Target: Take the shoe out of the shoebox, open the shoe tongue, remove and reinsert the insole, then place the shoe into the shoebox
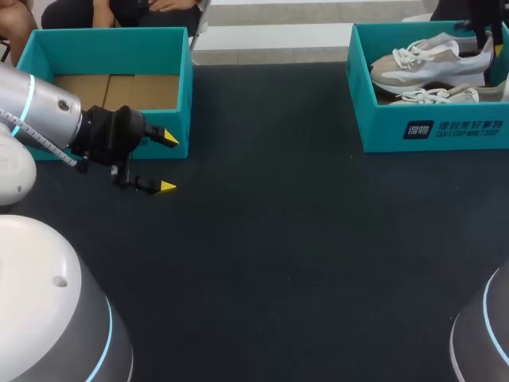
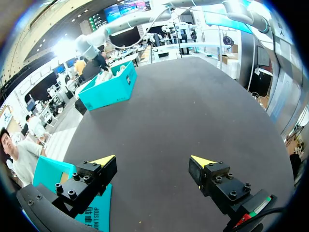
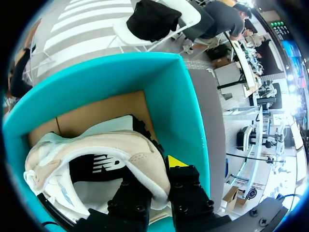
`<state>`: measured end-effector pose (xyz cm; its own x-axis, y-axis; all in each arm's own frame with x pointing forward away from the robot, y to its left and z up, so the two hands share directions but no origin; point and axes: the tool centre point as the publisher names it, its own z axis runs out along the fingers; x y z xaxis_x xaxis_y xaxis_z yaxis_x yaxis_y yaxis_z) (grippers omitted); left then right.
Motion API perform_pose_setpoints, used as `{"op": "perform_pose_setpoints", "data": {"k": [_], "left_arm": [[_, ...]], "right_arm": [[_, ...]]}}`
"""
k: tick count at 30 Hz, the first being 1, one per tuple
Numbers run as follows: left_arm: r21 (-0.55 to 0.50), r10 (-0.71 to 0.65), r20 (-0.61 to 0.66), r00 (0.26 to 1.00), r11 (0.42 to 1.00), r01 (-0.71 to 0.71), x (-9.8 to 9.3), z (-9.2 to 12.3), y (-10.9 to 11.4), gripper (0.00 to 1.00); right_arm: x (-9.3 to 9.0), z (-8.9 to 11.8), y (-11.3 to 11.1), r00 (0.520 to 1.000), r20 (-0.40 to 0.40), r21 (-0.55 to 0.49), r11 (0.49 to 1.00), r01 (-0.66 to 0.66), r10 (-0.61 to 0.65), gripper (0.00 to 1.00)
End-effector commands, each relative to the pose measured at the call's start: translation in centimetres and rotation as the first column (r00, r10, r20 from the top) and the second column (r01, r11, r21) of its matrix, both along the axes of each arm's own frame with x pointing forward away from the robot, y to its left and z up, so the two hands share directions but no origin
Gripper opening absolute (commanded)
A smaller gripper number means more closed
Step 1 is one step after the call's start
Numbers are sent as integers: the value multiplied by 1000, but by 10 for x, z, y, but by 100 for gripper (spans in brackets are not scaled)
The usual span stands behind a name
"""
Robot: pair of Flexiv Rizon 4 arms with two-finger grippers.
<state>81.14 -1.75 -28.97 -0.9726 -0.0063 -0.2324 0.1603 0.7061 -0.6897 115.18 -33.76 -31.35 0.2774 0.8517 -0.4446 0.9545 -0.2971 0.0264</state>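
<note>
The teal shoebox (image 1: 433,127) stands at the back right with two beige and white shoes in it. My right gripper (image 1: 485,36) reaches into the box at the heel of the upper shoe (image 1: 429,65). In the right wrist view the right gripper (image 3: 157,179) is shut on the heel collar of that shoe (image 3: 96,154), one finger inside the black lining and one outside. The second shoe (image 1: 433,95) lies in front of it. My left gripper (image 1: 167,161) hangs open over the table at the left, far from the shoes, and the left gripper (image 2: 153,162) holds nothing.
An empty teal box (image 1: 111,48) with a cardboard floor stands at the back left, just behind the left gripper. The table (image 1: 278,263) is covered in dark cloth. From the left wrist, the far shoebox (image 2: 108,92) shows across the table.
</note>
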Motion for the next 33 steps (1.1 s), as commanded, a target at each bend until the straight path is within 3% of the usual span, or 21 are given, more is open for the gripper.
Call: {"op": "perform_pose_setpoints", "data": {"k": [1,15,17,18,25,33], "left_arm": [[4,1,0,1000,1000,-1,-1,0,0,100],[4,1,0,1000,1000,-1,-1,0,0,100],[4,1,0,1000,1000,-1,-1,0,0,100],[4,1,0,1000,1000,-1,-1,0,0,100],[4,1,0,1000,1000,-1,-1,0,0,100],[4,1,0,1000,1000,-1,-1,0,0,100]], "right_arm": [[14,-15,0,1000,-20,2,1000,6,-6,0],[20,-32,4,999,-33,7,999,31,-31,0],[20,-33,3,999,-33,7,999,35,-35,29],[21,-33,3,999,-34,8,999,36,-36,36],[22,-30,6,998,-18,11,999,53,-53,38],[2,10,22,999,33,35,999,11,-13,46]]}}
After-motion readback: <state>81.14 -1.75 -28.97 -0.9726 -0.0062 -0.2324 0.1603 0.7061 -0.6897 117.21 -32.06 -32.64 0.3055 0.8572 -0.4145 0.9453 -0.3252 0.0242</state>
